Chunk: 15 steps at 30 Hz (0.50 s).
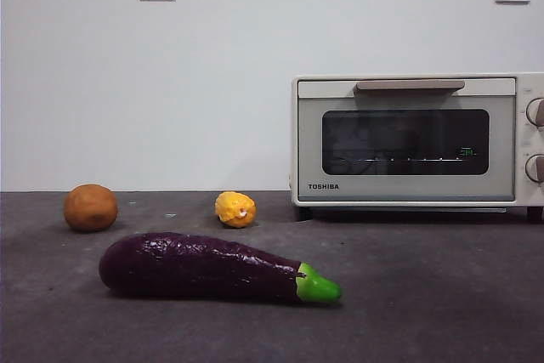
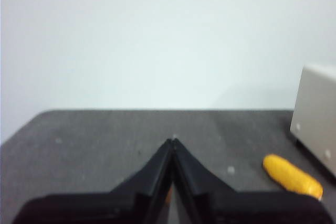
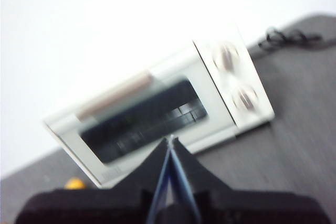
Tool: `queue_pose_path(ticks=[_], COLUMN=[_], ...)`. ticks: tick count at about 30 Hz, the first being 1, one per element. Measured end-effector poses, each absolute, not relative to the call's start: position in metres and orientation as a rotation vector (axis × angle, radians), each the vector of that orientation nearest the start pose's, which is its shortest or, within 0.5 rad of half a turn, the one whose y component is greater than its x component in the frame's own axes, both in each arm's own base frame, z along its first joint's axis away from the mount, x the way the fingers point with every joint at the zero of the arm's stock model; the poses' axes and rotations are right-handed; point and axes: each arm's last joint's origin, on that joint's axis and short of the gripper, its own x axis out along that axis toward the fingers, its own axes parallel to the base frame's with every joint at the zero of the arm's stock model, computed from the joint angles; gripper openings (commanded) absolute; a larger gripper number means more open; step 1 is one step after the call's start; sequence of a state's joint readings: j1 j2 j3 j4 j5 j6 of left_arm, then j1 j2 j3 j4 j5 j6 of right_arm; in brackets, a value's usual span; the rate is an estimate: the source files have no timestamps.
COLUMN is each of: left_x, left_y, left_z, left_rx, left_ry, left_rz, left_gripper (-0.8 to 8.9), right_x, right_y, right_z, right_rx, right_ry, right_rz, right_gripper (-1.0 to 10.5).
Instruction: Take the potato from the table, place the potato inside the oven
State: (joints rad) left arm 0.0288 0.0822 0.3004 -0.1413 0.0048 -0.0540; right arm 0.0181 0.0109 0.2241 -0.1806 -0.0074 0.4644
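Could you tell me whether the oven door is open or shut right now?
Shut. The oven door stands upright, flush with the front, its handle at the top.

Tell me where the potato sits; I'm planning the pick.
In the front view the potato rests on the table at far left, behind the eggplant.

- "TOSHIBA" in dark letters on the oven (image 1: 416, 140), low on the door's left corner.
- Small green marking behind the glass, unreadable.
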Motion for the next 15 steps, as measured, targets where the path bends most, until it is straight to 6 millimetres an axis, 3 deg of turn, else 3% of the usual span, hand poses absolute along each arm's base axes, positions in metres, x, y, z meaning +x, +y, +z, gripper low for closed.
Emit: queue_pose_path(ticks=[8,15], left_x=[0.086,0.115], left_y=[0.001,-0.003], left_z=[0.293,0.317], left_rx=[-0.156,-0.261], left_ry=[-0.156,-0.079], left_rz=[-0.023,-0.203], left_gripper=[-0.05,-0.04], right_x=[0.056,0.053], right_y=[0.001,0.001], right_z=[0.277,0.309], right_rx=[0.467,0.453], right_ry=[-0.176,-0.074], right_rz=[0.066,0.045], right_gripper=[-0.1,0.0])
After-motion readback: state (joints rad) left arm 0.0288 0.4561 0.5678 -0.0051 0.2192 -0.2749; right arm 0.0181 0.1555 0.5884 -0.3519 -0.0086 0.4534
